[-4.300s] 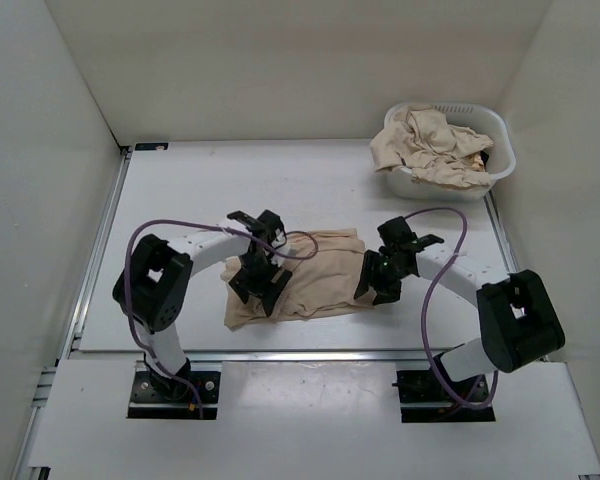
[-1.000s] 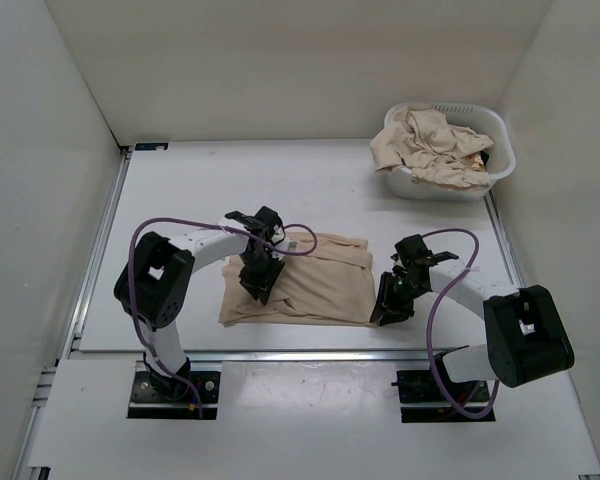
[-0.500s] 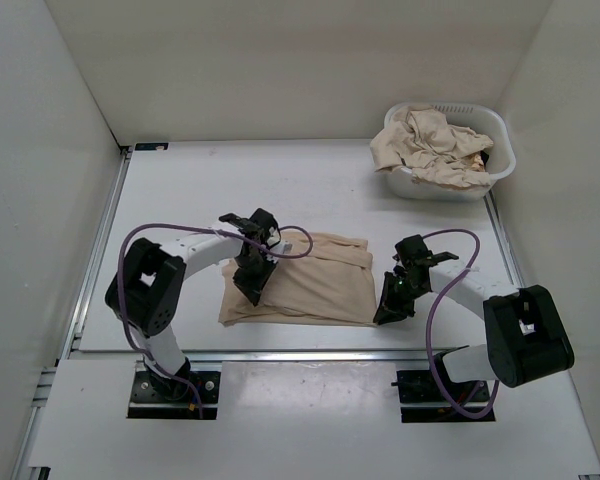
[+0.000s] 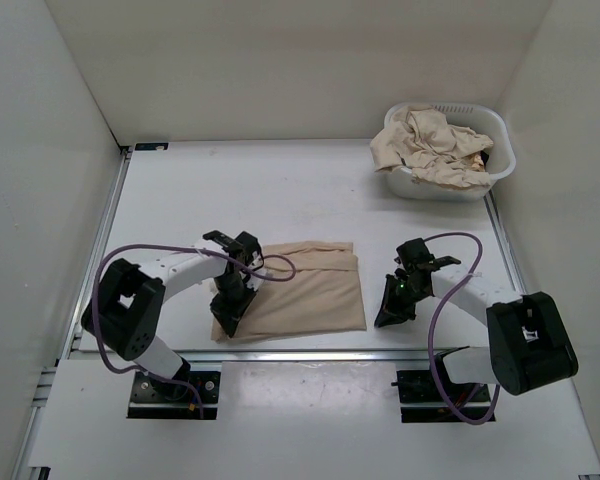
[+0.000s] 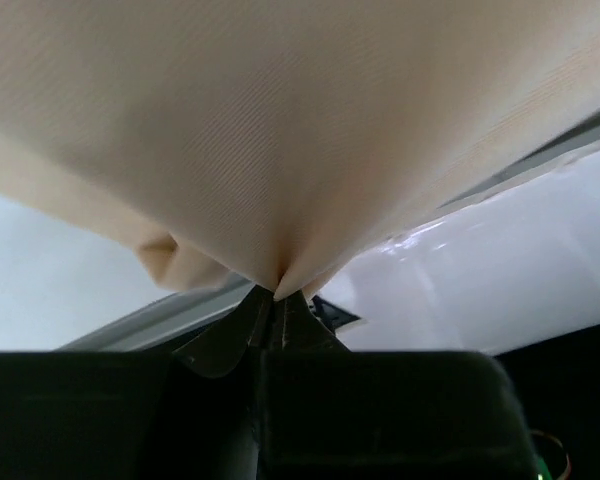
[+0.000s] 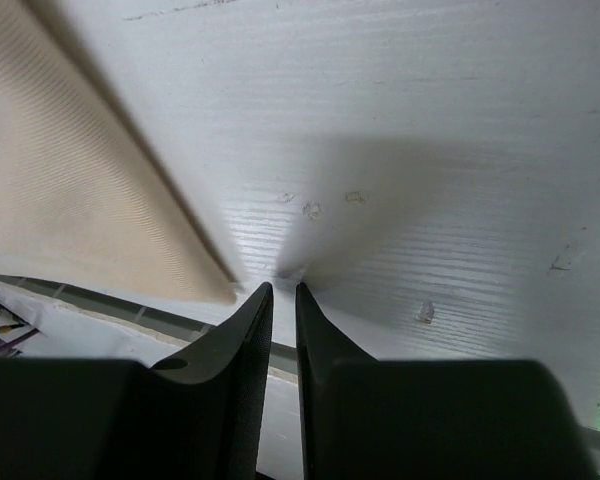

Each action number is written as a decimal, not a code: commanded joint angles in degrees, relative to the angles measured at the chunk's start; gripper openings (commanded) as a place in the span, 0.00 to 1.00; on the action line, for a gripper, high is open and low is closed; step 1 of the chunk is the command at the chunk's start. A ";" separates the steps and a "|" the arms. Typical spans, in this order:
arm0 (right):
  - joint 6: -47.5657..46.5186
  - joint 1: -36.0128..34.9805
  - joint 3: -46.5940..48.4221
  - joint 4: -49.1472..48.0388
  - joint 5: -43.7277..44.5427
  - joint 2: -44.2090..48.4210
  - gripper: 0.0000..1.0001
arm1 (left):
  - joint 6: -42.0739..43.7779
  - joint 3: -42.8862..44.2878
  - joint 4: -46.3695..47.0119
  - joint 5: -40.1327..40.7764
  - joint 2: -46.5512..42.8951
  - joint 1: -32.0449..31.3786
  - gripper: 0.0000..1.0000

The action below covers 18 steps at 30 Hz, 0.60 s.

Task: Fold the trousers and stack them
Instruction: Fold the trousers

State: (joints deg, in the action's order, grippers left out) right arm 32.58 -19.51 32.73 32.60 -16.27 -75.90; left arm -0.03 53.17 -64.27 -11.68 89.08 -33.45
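Observation:
A folded pair of beige trousers (image 4: pixel 305 285) lies flat on the white table, near its front edge. My left gripper (image 4: pixel 225 312) is at the cloth's near left corner and is shut on it. In the left wrist view the fabric (image 5: pixel 280 130) is pinched into a pleat between the closed fingertips (image 5: pixel 278 295). My right gripper (image 4: pixel 388 312) hovers low over bare table just right of the trousers. Its jaws (image 6: pixel 283 288) stand a narrow slit apart with nothing between them, and the trousers' corner (image 6: pixel 80 190) lies to their left.
A white laundry basket (image 4: pixel 497 128) stands at the back right, heaped with more beige garments (image 4: pixel 430 145). White walls close in the table on three sides. The table's front rail (image 4: pixel 310 352) runs just near of the trousers.
My left gripper has pulled the trousers' left edge to the left and nearer. The whole cloth has shifted left, away from the right gripper, whose jaws have narrowed.

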 commanded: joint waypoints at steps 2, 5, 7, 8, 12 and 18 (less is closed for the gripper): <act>-1.37 0.08 -0.57 0.18 1.42 0.84 0.19 | 0.03 -2.98 2.38 0.43 -0.40 0.23 0.14; -2.60 0.08 0.13 0.97 1.42 0.84 0.22 | 0.03 -2.81 4.59 1.75 0.48 0.23 0.30; -3.22 0.08 0.76 2.38 1.94 1.45 0.27 | 0.03 -2.02 5.12 1.75 -0.13 0.23 0.45; -3.22 0.08 1.45 3.34 1.95 1.45 0.29 | 0.03 -1.32 5.12 1.75 -0.74 0.23 0.51; -4.72 0.08 4.87 5.28 3.18 3.56 0.39 | 0.03 1.05 1.35 1.75 -5.22 2.16 0.68; -3.31 0.08 12.43 -1.38 4.41 1.11 0.60 | 0.03 5.90 1.77 1.05 -8.93 17.96 0.88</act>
State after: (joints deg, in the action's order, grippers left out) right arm 29.47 -19.51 40.66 35.75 -13.21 -73.58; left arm 0.03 57.19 -63.33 -10.85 81.82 -21.67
